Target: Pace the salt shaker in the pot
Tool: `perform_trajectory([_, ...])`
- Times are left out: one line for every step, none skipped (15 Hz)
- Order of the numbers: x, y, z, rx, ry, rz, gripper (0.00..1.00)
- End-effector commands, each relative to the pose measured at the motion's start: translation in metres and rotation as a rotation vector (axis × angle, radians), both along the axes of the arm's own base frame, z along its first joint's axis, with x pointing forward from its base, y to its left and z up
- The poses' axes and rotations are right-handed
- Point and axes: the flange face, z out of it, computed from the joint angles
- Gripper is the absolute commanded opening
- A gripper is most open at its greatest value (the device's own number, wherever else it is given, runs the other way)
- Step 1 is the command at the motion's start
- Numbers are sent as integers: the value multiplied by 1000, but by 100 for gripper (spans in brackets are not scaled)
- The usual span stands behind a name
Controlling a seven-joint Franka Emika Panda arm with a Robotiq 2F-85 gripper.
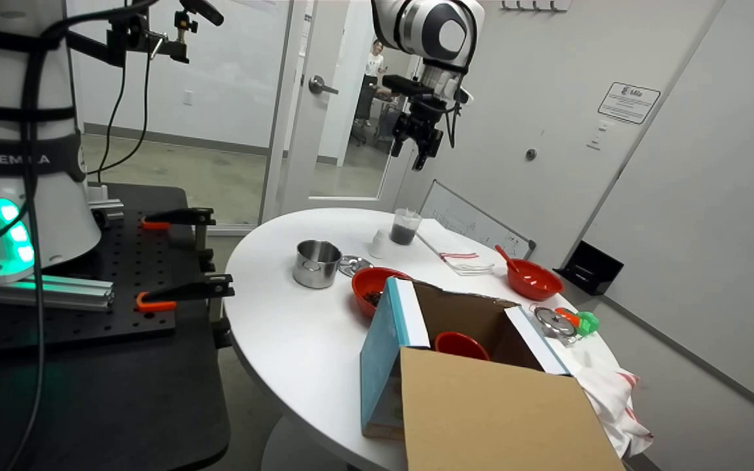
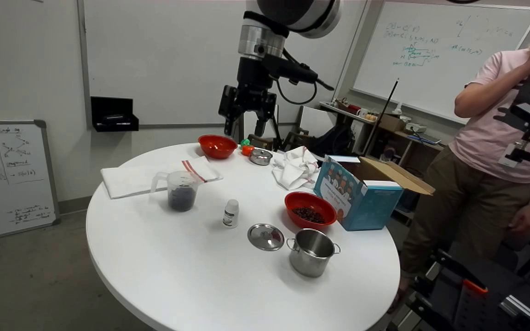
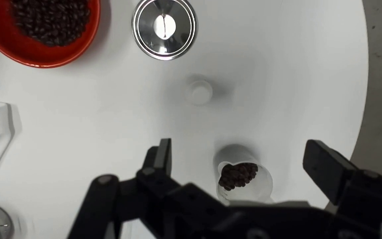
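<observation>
Aloft, arm (image 2: 261, 42) pointing down, gripper (image 2: 244, 129) spread wide, above table (image 2: 177, 262)

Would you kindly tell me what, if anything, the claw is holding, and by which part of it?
Nothing is held: the claw hangs open above the table, where the salt shaker stands upright.

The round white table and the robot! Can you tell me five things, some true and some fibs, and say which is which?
1. The salt shaker stands upright. True.
2. The shiny lid lies on the table beside the open pot. True.
3. The salt shaker is inside the open pot. False: it stands outside, on the table.
4. The red bowl next to the blue box has dark beans in it. True.
5. The salt shaker is being held. False: the fingers are open and hold nothing.
</observation>
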Motion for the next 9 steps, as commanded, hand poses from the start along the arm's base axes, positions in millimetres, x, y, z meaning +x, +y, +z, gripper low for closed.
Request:
perform_trajectory([1,2,-1,0,1,2,100])
perform_trajectory([2,2,0,1,-1,2,100])
perform_trajectory([3,2,1,1,-5,1,100])
perform_trajectory([-2,13,5,-13,-14,9,100])
perform_trajectory([-3,25,3,-26,-16,4,100])
perform_trajectory([-3,39,-1,-41,-17,-1,100])
perform_trajectory([-5,52,-4,-40,-15,-5,100])
perform_trajectory([-5,66,-7,-29,-14,-9,100])
perform_trajectory([-5,77,-9,-21,-22,-20,100])
